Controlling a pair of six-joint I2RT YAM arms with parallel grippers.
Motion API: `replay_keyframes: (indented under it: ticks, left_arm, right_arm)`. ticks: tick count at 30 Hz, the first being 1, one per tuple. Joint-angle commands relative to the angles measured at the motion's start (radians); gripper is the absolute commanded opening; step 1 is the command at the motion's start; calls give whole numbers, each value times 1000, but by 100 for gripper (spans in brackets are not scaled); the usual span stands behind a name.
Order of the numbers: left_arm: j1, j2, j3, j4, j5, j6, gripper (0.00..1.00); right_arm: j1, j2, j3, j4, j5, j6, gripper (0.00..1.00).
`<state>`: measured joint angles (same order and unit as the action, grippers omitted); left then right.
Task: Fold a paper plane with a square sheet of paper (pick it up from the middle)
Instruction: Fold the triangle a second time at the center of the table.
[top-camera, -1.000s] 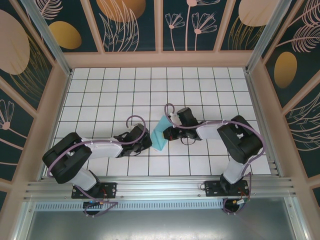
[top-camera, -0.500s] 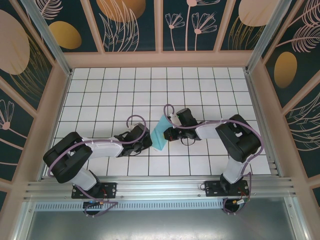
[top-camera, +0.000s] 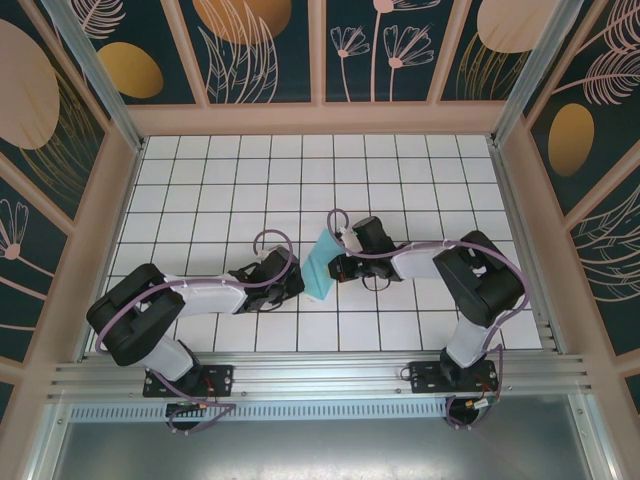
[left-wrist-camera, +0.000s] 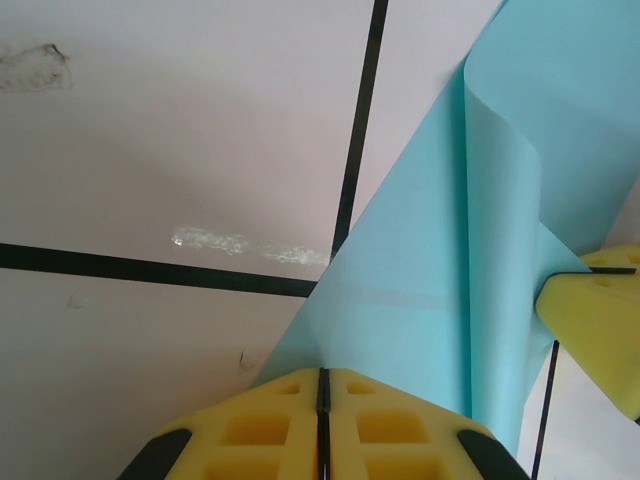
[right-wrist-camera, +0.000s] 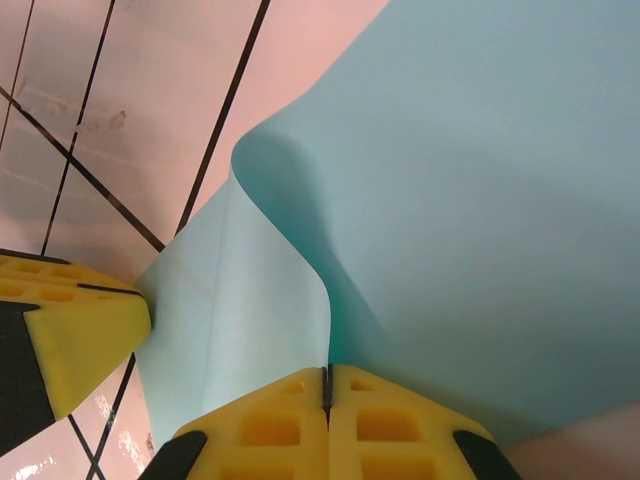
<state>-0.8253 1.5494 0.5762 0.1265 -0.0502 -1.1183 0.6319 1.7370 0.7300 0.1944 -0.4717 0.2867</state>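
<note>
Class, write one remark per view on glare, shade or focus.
Top external: even light, sharp throughout. Left wrist: a glare streak on the table, while the paper is evenly lit. Right wrist: a pinkish cast on the table, and shade inside the paper's curl.

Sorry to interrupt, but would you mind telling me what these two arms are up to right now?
Both arms are working on a light-blue sheet of paper at the middle of the white grid table. The left tool is shut on one edge and the right tool on another, so the sheet curls over between them. It is no plane yet.
</note>
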Motion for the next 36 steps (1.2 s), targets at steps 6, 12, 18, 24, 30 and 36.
replay_keyframes:
  ticks: [6, 12, 18, 24, 30, 36]
  left_arm:
    - [3, 41, -21, -136, -40, 22, 11]
    - [3, 48, -11, -136, -31, 33, 12]
    - [2, 49, -13, -134, -29, 37, 12]
    - [3, 54, -10, -136, -28, 39, 12]
    - [2, 51, -10, -140, -28, 40, 12]
    - [2, 51, -9, -140, -30, 40, 12]
  right_arm:
    - [3, -36, -19, -26, 34, -12, 1]
    - [4, -9, -2, -15, 33, -15, 1]
    - [6, -19, 18, -26, 24, -26, 1]
    - [5, -12, 35, -32, -5, -36, 1]
    - [5, 9, 47, -70, 30, -46, 1]
    - [5, 47, 47, -78, 64, -61, 1]
